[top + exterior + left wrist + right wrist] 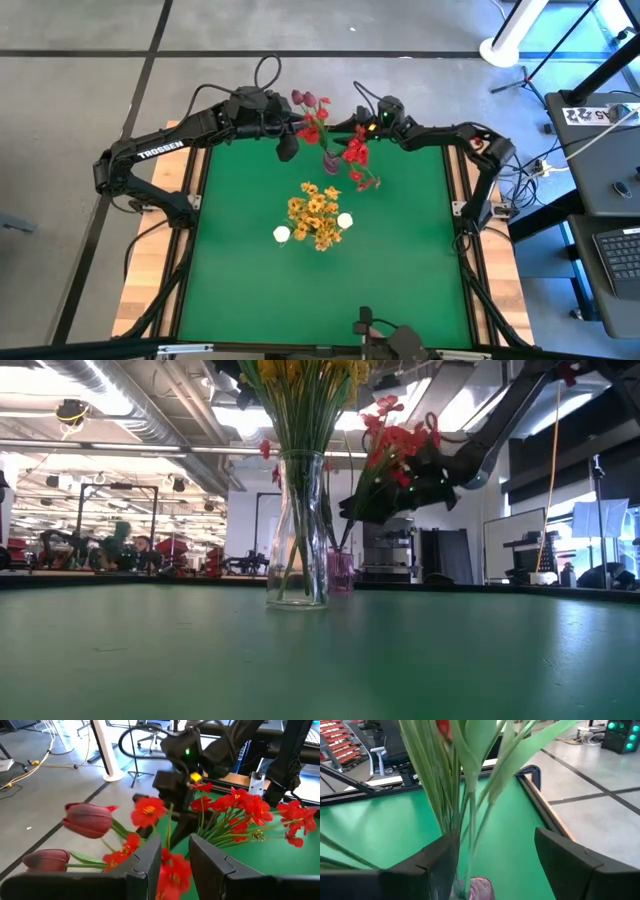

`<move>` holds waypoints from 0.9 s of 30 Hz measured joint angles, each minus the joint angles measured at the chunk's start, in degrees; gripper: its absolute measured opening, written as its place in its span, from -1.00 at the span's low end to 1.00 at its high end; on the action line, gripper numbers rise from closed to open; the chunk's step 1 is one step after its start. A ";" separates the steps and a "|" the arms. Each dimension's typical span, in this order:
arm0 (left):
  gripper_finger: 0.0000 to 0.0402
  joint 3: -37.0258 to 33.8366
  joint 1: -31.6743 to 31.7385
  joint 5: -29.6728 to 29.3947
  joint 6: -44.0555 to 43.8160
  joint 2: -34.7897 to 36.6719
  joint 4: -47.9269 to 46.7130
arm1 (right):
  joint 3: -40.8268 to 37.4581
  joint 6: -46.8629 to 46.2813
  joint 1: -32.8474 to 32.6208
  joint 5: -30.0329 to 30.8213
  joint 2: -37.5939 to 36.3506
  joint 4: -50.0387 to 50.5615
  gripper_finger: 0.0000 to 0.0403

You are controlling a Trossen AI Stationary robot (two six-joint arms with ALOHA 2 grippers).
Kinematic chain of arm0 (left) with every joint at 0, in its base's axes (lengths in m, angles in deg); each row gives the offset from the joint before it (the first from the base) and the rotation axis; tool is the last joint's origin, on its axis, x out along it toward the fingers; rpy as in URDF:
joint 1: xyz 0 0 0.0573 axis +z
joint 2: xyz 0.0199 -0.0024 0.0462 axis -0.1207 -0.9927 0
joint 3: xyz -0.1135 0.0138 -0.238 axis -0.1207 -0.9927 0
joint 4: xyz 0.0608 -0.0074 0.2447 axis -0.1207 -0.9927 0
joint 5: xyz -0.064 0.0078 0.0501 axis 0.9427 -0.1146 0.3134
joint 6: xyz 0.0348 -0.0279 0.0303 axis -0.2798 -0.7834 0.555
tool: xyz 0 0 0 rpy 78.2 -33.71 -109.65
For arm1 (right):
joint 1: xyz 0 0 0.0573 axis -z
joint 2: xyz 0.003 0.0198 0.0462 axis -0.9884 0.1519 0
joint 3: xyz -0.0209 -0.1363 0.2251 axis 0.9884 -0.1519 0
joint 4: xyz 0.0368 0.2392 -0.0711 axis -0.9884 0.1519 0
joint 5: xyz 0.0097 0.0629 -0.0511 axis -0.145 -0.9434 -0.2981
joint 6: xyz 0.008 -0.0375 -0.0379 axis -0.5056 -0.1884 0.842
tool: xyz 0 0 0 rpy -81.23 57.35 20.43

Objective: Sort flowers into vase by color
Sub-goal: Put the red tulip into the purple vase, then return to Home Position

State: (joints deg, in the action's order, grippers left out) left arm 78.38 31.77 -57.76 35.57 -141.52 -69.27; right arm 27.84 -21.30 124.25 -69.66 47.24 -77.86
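Observation:
A small pink vase [331, 160] stands at the far middle of the green table and holds red flowers [356, 150] and dark maroon tulip buds [310, 100]. It also shows in the low view [340, 570]. A clear glass vase [297, 530] at the centre holds yellow flowers [318, 212] and white buds [282, 234]. My left gripper [175, 865] reaches in from the left, part open at a red blossom cluster [172, 870]. My right gripper [495, 870] is open above the pink vase [479, 887], its fingers on either side of the green stems [470, 795]. My left gripper has a red blossom cluster [174, 876] between its two fingers, which stand a little apart with the blossoms filling the gap. The fingers come about level from the table's left. The flower's stem below the blossoms is hidden by the fingers.
The two vases stand close, one behind the other. The green mat [400, 270] stretches toward the near edge. Wooden borders [150, 270] run along the table's sides. In the left wrist view the right arm [175, 780] stands close behind the red flowers.

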 joint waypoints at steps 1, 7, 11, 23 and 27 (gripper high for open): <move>-0.52 0.00 0.00 0.00 0.01 0.00 -0.05 | 0.01 0.12 0.40 0.00 -0.85 1.29 0.28; -0.52 0.00 0.00 0.00 0.05 0.00 -0.01 | 0.04 3.38 1.48 0.04 -4.70 9.84 0.28; -0.52 0.00 0.00 0.00 0.05 0.00 -0.01 | 0.02 5.58 2.59 1.39 -8.31 15.35 0.28; -0.52 -0.09 0.00 -6.28 3.52 6.21 -1.49 | 0.00 10.86 4.30 27.37 -29.74 32.71 0.28; -0.52 -0.09 0.00 -7.98 2.68 12.53 -3.14 | 0.00 9.14 4.30 29.39 -38.19 36.72 0.28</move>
State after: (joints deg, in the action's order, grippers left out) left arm 78.29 31.77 -65.74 38.26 -128.99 -72.41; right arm 27.84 -12.16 128.55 -40.27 9.06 -41.14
